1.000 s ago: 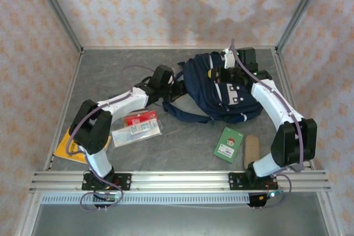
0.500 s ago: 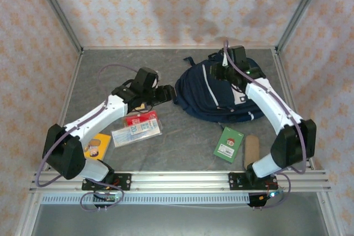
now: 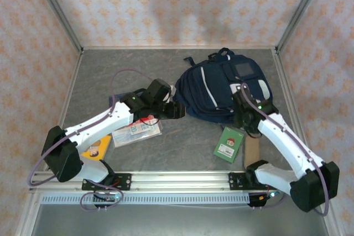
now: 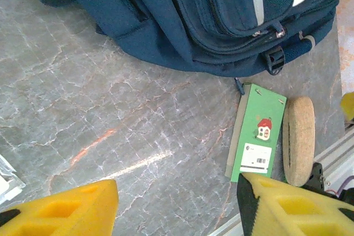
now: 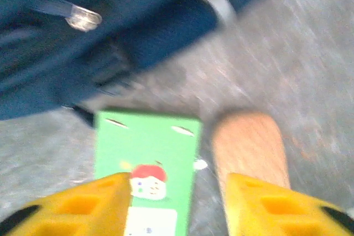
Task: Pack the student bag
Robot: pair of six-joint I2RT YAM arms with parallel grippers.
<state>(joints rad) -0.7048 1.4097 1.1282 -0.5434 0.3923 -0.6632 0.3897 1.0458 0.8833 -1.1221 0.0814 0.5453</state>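
Right pincer (image 5: 177, 208) first: its two yellow fingers (image 5: 72, 205) stand well apart and nothing is clamped between them. Beneath the gap lies a green card (image 5: 146, 153) with a little red house printed on it, flat on the grey table (image 5: 310, 53). The view is blurred, but my tips hang well above the card. Just beside the card, under my right-hand finger, lies a cork-coloured block (image 5: 249, 147). Ahead of these fingertips and very near is the lower edge of the student bag (image 5: 83, 42), all navy fabric with a dark strap and a metal zip pull.

Left pincer (image 4: 177, 208) is also spread wide and holds nothing; bare marbled table shows between its fingers. The bag lies ahead of it on the table, front pockets and a pale stripe facing up, apart from my tips. Off towards that pincer's right finger I see the same card and block side by side.
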